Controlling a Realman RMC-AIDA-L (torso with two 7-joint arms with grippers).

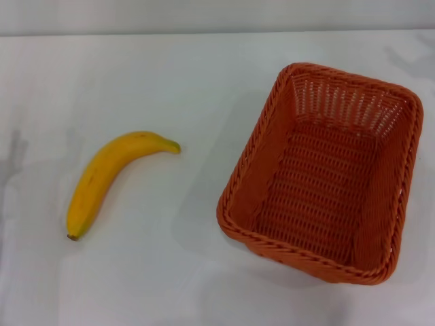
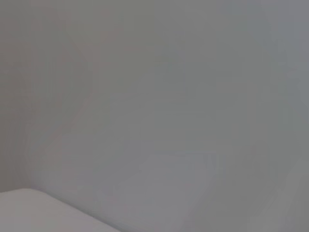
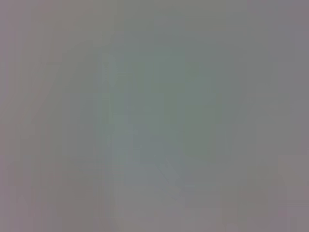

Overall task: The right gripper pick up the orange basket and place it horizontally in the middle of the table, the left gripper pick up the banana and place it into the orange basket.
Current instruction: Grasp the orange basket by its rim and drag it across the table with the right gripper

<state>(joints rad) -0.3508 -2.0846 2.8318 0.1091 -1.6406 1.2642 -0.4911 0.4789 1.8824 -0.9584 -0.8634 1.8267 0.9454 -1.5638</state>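
The orange basket point(image 1: 323, 171) stands upright on the right side of the white table point(image 1: 190, 81), its long side running front to back and slightly slanted. It holds nothing. The banana point(image 1: 109, 178) lies on the left side, its dark tip toward the front and its greenish stem end pointing right toward the basket. A wide strip of bare table separates the two. Neither gripper nor any arm shows in the head view. Both wrist views show only a plain grey surface, apart from a pale edge at the lower left of the left one.
The table's far edge point(image 1: 217, 32) meets a pale wall at the back. Faint shadows fall on the tabletop at the far left and the upper right.
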